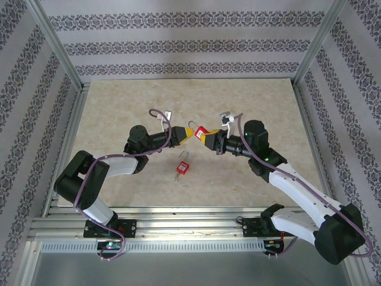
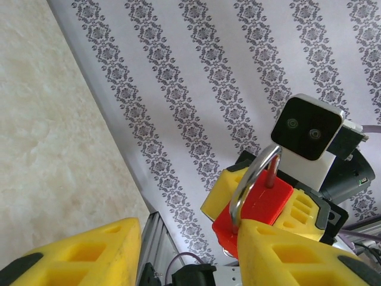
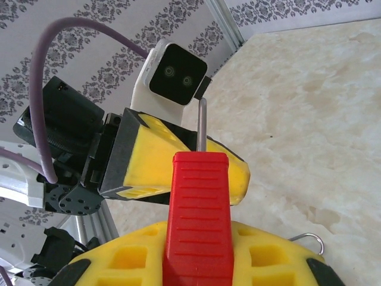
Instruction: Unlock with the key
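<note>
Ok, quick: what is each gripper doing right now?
Left gripper: open, jaws apart beside the shackle.
Right gripper: shut on the red padlock.

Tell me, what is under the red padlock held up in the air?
On the table, a little nearer the arm bases, lies a second red padlock. The right gripper holding the raised padlock covers its lower end, so its keyhole is hidden.
</note>
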